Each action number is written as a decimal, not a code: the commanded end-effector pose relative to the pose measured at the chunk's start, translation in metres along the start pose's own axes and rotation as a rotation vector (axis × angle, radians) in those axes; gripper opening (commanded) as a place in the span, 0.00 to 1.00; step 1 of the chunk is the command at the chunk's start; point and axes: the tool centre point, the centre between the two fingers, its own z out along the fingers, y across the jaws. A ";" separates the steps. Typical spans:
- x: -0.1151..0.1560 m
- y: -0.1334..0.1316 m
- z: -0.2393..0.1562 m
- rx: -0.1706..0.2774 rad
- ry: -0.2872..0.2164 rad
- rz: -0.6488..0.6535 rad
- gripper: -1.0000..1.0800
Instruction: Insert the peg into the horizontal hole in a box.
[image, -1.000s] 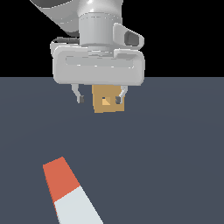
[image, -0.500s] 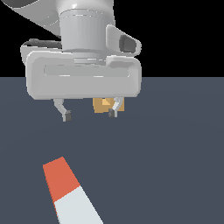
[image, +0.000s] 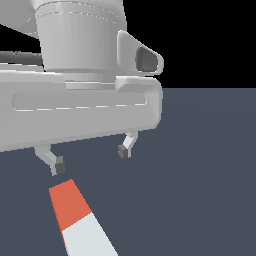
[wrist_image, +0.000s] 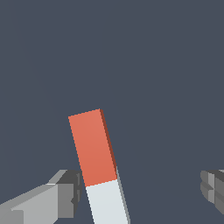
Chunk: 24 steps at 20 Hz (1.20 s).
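Observation:
The peg (image: 75, 215) lies flat on the dark floor at the front of the exterior view, red-orange half farther, white half nearer. It also shows in the wrist view (wrist_image: 95, 162). My gripper (image: 91, 159) is open and empty. It hovers just above and behind the peg's red end. In the wrist view the gripper (wrist_image: 142, 192) has its fingers spread wide; one finger (wrist_image: 65, 192) is close beside the peg where red meets white. The box and its hole are hidden behind my hand.
The large grey hand body (image: 75, 110) fills the upper part toward the exterior view's left. Dark grey floor (image: 200, 190) lies all around.
My hand has come much closer to the camera and lower, toward the peg. It now covers the tan box, which showed between the fingers before. The peg has not moved.

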 end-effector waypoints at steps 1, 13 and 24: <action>-0.014 -0.006 0.005 -0.003 -0.002 -0.043 0.96; -0.071 -0.021 0.026 -0.014 -0.009 -0.207 0.96; -0.086 -0.021 0.031 -0.017 -0.010 -0.252 0.96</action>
